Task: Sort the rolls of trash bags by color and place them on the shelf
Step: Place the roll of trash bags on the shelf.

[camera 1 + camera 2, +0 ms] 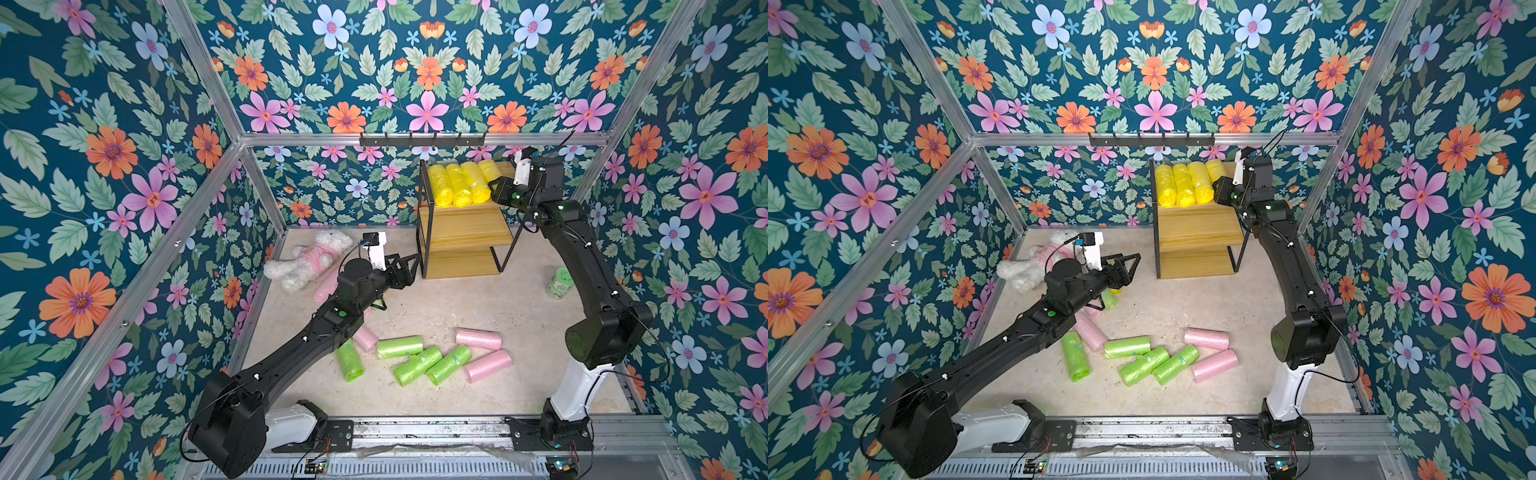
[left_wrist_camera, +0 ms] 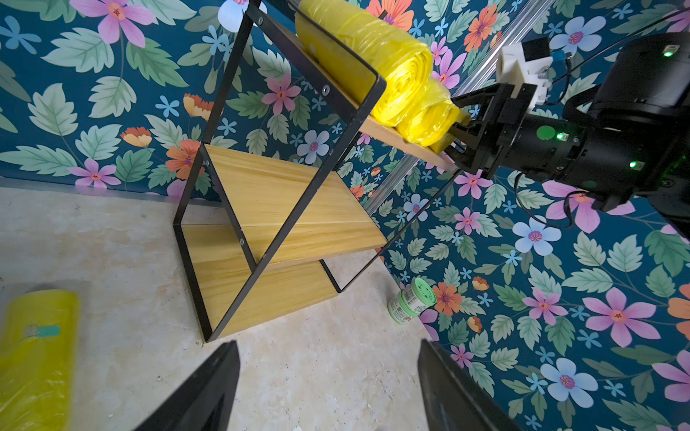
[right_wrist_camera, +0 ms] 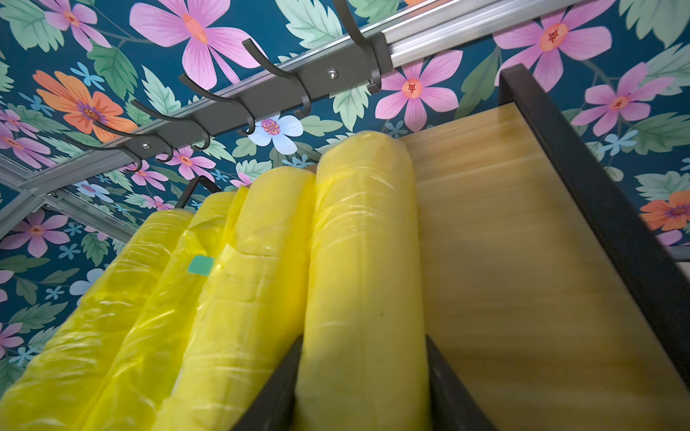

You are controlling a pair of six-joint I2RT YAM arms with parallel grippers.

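Observation:
The shelf stands at the back on the floor. Several yellow rolls lie side by side on its top board. My right gripper is at the rightmost yellow roll, with a finger pressed against each side of it as it rests on the board. My left gripper hovers open and empty above the floor by the shelf's lower left corner. One more yellow roll lies on the floor beside it. Several green rolls and pink rolls lie scattered on the front floor.
A white plush toy in a pink shirt lies at the back left. A green-lidded jar lies on the floor to the right of the shelf. A black hook rail hangs on the back frame above the shelf.

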